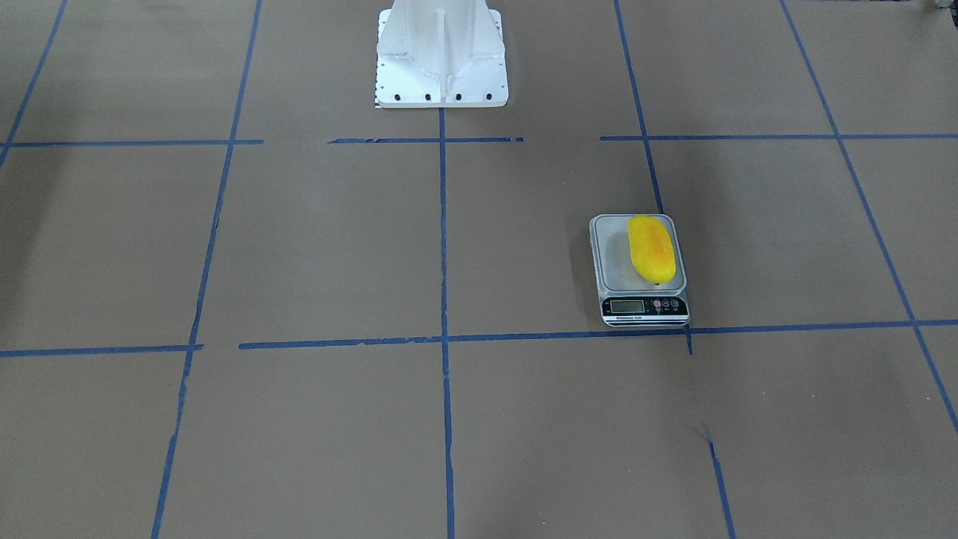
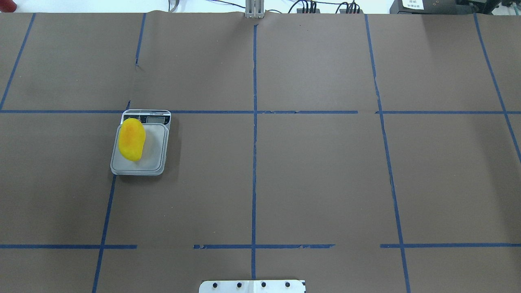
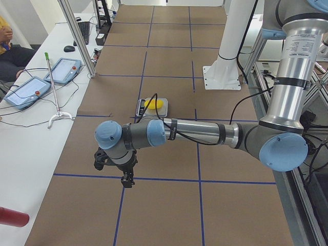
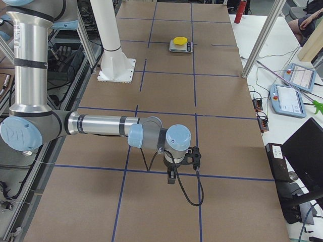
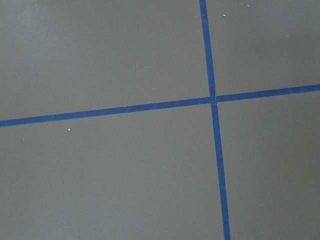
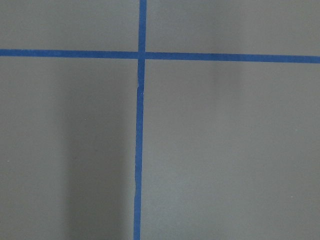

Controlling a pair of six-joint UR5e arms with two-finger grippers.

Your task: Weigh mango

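Note:
The yellow mango (image 1: 651,248) with an orange blush lies on the platform of a small grey digital scale (image 1: 617,263), along the platform's edge. In the overhead view the mango (image 2: 131,139) is on the scale (image 2: 155,147) in the left half of the table. My left gripper (image 3: 126,180) shows only in the exterior left view, hanging low over the paper, far from the scale (image 3: 140,107); I cannot tell whether it is open or shut. My right gripper (image 4: 171,177) shows only in the exterior right view, far from the mango (image 4: 179,41); its state is also unclear.
Brown paper with blue tape grid lines (image 2: 254,142) covers the table. The white robot pedestal (image 1: 440,56) stands at the table's robot side. A side bench holds teach pendants (image 3: 25,89) and a red object (image 3: 11,217). Both wrist views show only paper and tape.

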